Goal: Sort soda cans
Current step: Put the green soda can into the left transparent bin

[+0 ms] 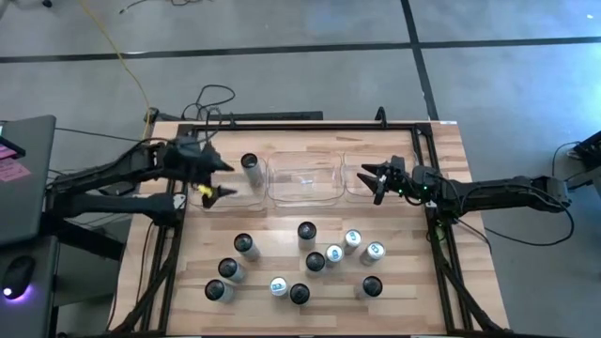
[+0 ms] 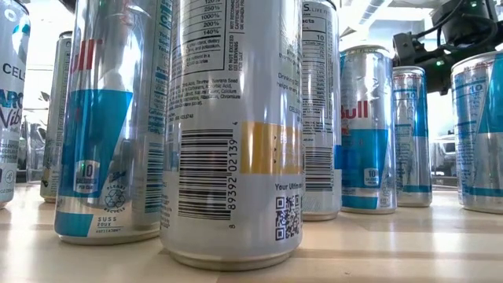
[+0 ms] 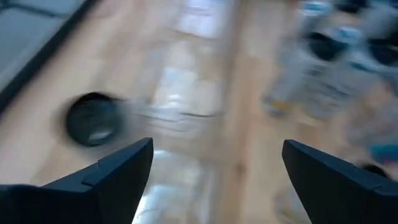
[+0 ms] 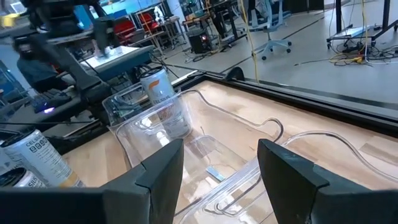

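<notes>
Soda cans (image 1: pixel 305 262) remain almost wholly unsorted: eleven stand clustered on the table's (image 1: pixel 413 310) front half, and only one dark-topped can (image 1: pixel 250 170) stands apart in the left clear bin. Left gripper (image 1: pixel 215 177) near that can and right gripper (image 1: pixel 369 180) over the bins' right end both gape, holding nothing.

Left wrist view blurred; low view cuts cans (image 2: pixel 232 126) off at top edge.
</notes>
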Controlling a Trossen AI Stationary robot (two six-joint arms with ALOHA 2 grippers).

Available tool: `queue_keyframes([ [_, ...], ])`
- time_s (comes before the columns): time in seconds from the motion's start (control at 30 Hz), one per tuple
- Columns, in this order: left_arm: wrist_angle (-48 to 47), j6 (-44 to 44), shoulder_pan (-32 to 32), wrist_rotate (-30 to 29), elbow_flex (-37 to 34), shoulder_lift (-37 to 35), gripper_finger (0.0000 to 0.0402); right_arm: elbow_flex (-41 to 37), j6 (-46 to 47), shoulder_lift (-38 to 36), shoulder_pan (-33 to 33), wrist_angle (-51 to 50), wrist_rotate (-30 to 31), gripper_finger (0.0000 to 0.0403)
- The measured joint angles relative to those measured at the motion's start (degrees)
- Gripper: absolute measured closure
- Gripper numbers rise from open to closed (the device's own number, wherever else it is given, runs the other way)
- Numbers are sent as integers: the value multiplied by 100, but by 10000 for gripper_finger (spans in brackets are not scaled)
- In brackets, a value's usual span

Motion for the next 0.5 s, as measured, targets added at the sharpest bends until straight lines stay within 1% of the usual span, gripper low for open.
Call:
queue_keyframes([
  [0.07,-11,-24,-484,89,0,5,48,0,0,-1,2,25,0,174],
  [0.13,60,-28,-1009,58,0,101,48,0,2,0,2,35,0,174],
  [0.3,438,68,-2177,-449,0,559,48,0,2,-2,25,83,-4,174],
  [0.4,518,374,-2710,-741,0,895,48,0,0,-2,105,90,-9,174],
  [0.5,539,445,-3014,-1035,0,1202,48,0,2,-2,174,106,-24,174],
])
